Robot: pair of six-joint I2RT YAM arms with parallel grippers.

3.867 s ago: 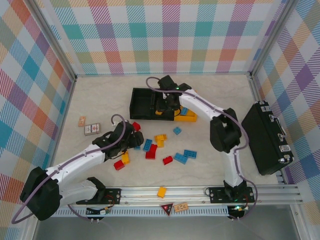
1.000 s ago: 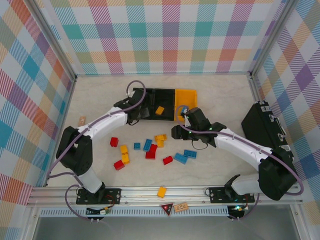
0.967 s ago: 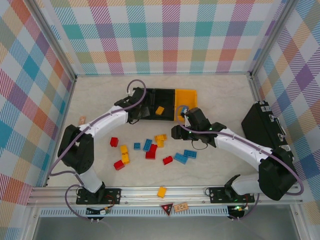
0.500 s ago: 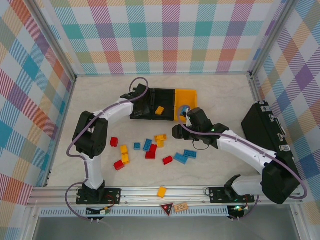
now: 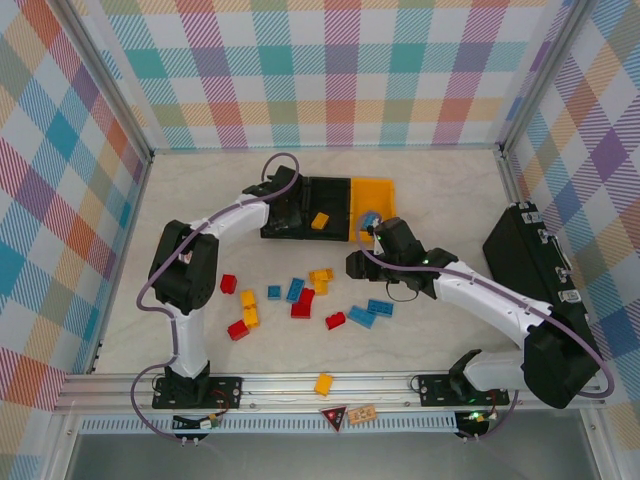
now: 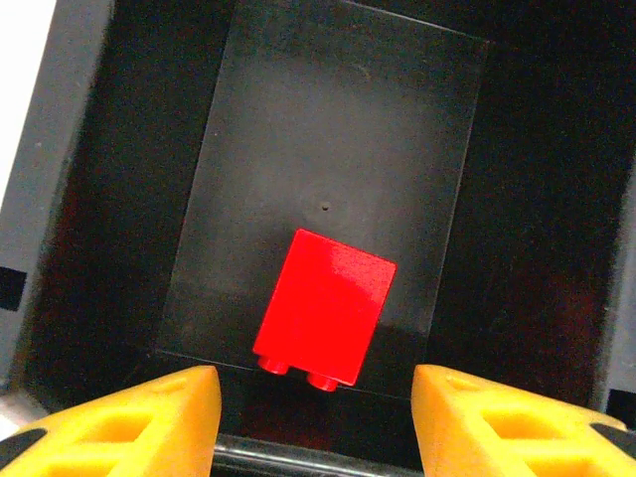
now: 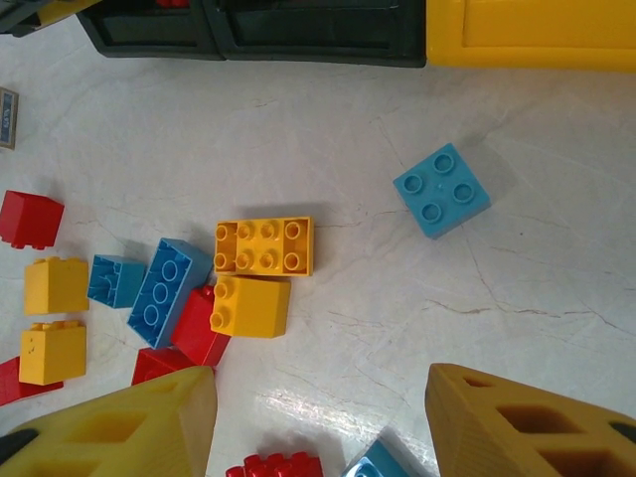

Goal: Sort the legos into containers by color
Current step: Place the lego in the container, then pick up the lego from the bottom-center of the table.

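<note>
Plaid walls (image 5: pixel 330 80) all round, pale tabletop (image 5: pixel 200 190) underneath, and the left arm (image 5: pixel 235 215) is out over the far-left black bin (image 6: pixel 328 129) of the containers (image 5: pixel 335 183). Its jaws are spread, with nothing between them. The red brick (image 6: pixel 326 306) lies on the bin floor just ahead, on its side, studs facing back at the jaws, long axis running away and leaning slightly right.

Over to the right arm (image 5: pixel 470 285): jaws parted and empty, hovering above the loose legos (image 7: pixel 199 288). The light-blue brick (image 7: pixel 441 190) sits ahead and right of their centre line, near the yellow bin (image 7: pixel 537 40). It is studs up and square, with no long axis, its edges skewed to the jaw line. The right arm is clearly the nearer; I'd call it a short reach with a wrist twist.
</note>
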